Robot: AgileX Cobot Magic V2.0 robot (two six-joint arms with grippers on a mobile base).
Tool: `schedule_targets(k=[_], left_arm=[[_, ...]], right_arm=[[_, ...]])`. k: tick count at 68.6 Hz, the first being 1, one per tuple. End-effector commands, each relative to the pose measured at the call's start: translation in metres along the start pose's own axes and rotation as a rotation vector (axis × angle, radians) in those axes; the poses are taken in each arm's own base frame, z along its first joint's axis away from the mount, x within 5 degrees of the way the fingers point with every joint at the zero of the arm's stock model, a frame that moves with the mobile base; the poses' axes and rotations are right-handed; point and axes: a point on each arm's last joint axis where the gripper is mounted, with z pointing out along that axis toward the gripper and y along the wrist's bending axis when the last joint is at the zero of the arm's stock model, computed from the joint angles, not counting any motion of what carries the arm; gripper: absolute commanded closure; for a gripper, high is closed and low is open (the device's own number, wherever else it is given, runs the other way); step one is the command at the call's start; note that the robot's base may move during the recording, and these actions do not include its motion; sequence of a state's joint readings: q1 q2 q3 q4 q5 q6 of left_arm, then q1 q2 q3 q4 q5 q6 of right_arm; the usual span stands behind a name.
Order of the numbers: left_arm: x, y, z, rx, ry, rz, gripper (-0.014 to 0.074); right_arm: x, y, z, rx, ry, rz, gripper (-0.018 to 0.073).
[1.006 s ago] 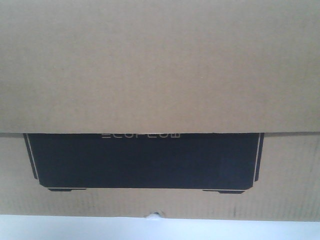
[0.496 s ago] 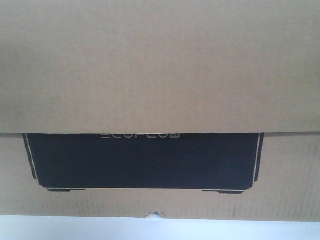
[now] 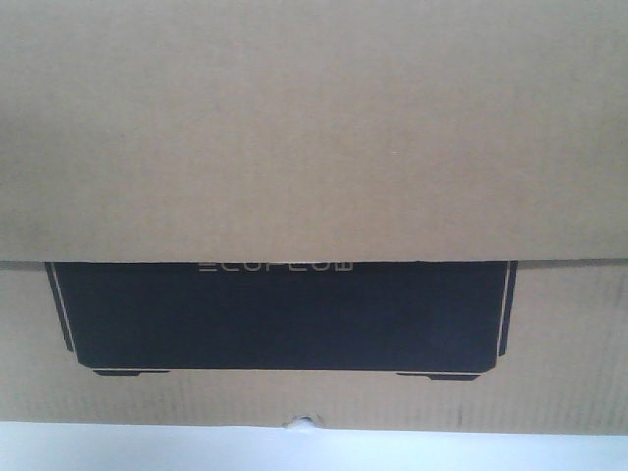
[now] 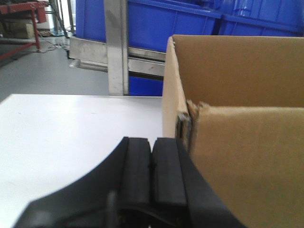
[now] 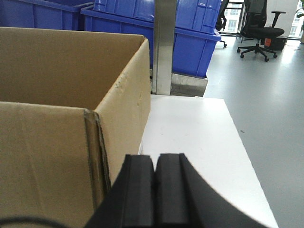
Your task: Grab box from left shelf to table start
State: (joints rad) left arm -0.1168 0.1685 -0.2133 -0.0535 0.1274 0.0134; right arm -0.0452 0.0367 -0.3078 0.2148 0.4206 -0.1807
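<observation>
The brown cardboard box fills the front view, showing its black panel with pale lettering. It stands open-topped on the white table. My left gripper is shut with nothing between its pads, close against the left outer wall of the box. My right gripper is also shut on nothing, at the right outer wall of the box. The table spreads out left of the box, and the table also runs right of it. The shelf's metal rail lies behind.
Blue plastic bins sit on the shelf behind an upright metal post. The same kind of bins and a post show in the right wrist view. A black office chair stands on the grey floor, far right.
</observation>
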Motion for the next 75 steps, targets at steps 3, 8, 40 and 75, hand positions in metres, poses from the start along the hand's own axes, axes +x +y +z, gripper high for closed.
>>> schedule_targets(k=[3,8,40,75], left_arm=[[0.010,0.000,-0.008,0.016,-0.122,-0.060,0.0697],[0.026,0.001,-0.011,0.009,-0.124,-0.061,0.0697],[0.060,0.004,-0.010,-0.015,-0.058,-0.061,0.0697],[0.060,0.004,-0.010,-0.015,-0.058,-0.061,0.0697]], right_arm=[[-0.017,-0.002,-0.002,0.024,-0.107,-0.010,0.0507],[-0.017,-0.002,-0.002,0.024,-0.107,-0.010,0.0507],[-0.017,-0.002,-0.002,0.024,-0.107,-0.010,0.0507],[-0.017,-0.002,-0.002,0.024,-0.107,-0.010,0.0507]])
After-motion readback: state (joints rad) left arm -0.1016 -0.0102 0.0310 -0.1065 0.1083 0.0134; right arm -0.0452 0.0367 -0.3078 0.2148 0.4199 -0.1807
